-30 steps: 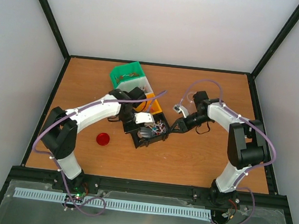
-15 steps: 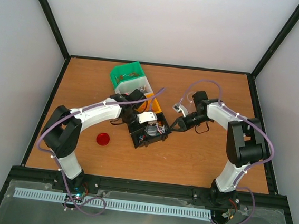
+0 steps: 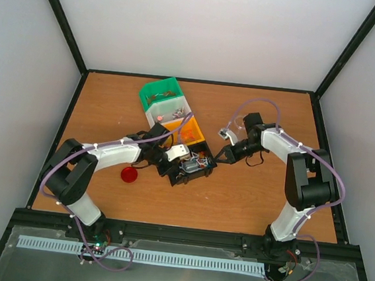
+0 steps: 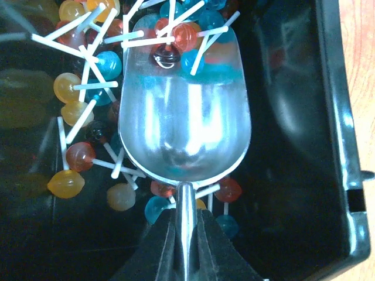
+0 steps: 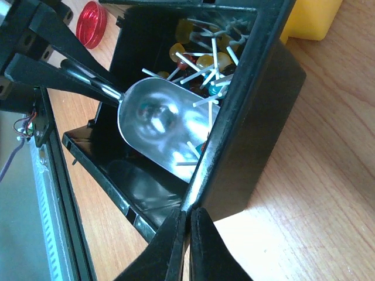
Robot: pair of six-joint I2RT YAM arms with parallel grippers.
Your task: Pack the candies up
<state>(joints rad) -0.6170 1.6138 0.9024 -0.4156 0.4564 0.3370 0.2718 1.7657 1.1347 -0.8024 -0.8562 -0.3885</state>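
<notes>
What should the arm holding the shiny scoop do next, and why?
Probably nudge the scoop deeper under the candies. The left tool grips its handle, but the bowl looks almost empty, with sweets only at its front lip. The right tool pinches the black bin by its wall, steadying it.

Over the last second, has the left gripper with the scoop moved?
Yes. In the top view the left gripper has shifted slightly to the right and lower; its scoop stays in the black bin.
</notes>
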